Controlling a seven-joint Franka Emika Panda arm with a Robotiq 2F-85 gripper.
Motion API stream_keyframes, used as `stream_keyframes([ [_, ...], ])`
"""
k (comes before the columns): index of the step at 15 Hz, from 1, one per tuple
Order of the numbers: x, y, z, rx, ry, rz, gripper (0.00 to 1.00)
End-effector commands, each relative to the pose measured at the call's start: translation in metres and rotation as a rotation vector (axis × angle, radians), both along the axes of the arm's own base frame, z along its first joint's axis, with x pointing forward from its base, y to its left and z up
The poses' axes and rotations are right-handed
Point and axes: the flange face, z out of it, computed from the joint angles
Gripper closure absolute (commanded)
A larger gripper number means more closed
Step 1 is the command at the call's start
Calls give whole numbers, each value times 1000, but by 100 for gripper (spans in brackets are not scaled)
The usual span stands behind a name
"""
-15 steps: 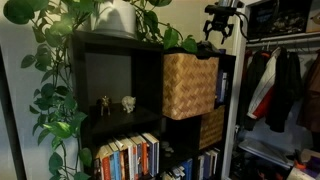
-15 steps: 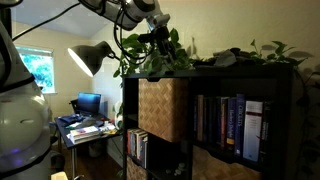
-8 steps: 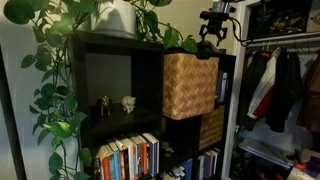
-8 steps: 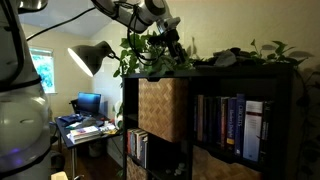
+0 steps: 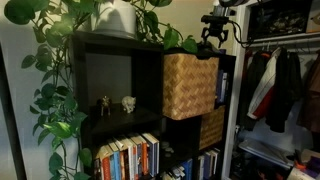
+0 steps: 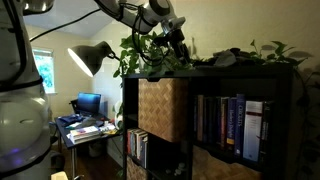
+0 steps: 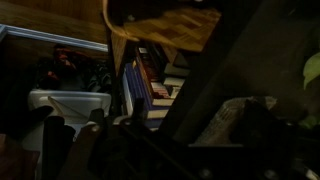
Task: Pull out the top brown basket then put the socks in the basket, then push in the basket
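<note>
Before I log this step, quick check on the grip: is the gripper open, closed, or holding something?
Gripper: open, holding nothing, above the tan wicker basket.

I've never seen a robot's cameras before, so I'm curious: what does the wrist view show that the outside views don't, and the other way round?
Only the wrist view looks straight down, dimly, onto a white bin far below.

Only the exterior views show the two figurines and a lamp.

Both show the basket, seen from above in the wrist view, and the books.
</note>
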Motion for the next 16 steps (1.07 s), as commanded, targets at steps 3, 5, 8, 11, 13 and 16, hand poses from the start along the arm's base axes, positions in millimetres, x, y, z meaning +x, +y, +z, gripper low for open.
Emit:
stream_keyframes([
  [3,30,-51,11,26,-28,-101,0],
  [5,36,-61,17,56,-39,-117,0],
  [8,45,-69,31,83,-72,-134,0],
  [11,59,-75,35,134,-87,-139,0],
  [13,66,-76,34,175,-89,-139,0],
  [16,76,-74,29,233,-67,-130,0],
])
